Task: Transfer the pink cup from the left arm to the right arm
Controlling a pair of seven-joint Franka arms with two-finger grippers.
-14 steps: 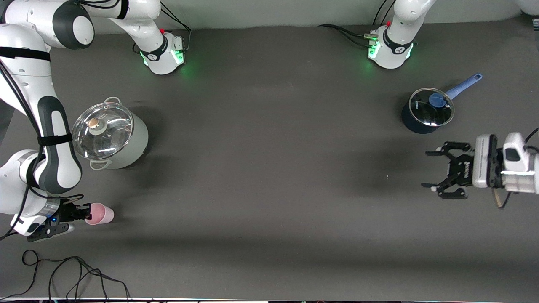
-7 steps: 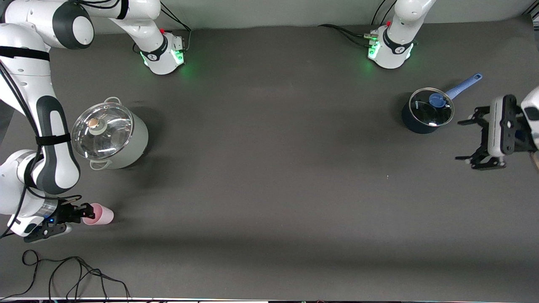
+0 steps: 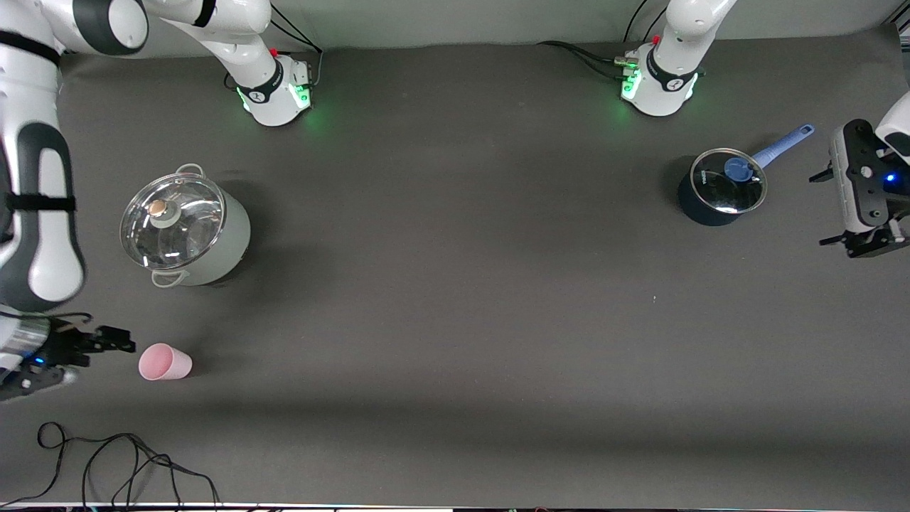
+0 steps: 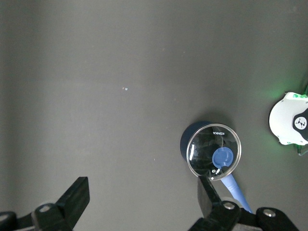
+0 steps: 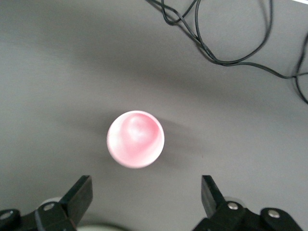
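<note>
The pink cup (image 3: pixel 165 363) stands upright on the dark table at the right arm's end, nearer to the front camera than the big pot. It stands free. My right gripper (image 3: pixel 85 355) is open and empty, a little apart from the cup, toward the table's end. In the right wrist view the cup (image 5: pixel 135 139) shows its round mouth ahead of the open right gripper (image 5: pixel 147 195). My left gripper (image 3: pixel 825 208) is open and empty, up beside the saucepan at the left arm's end. In its wrist view the left gripper (image 4: pixel 144 202) holds nothing.
A large pale pot with a glass lid (image 3: pixel 183 231) stands at the right arm's end. A dark saucepan with a blue handle (image 3: pixel 721 188) stands at the left arm's end and shows in the left wrist view (image 4: pixel 211 149). Loose black cables (image 3: pixel 121 462) lie near the cup.
My right gripper has let go of the cup and drawn back toward the table's end; the cup stays put. My left gripper has drawn back to the left arm's end, beside the saucepan.
</note>
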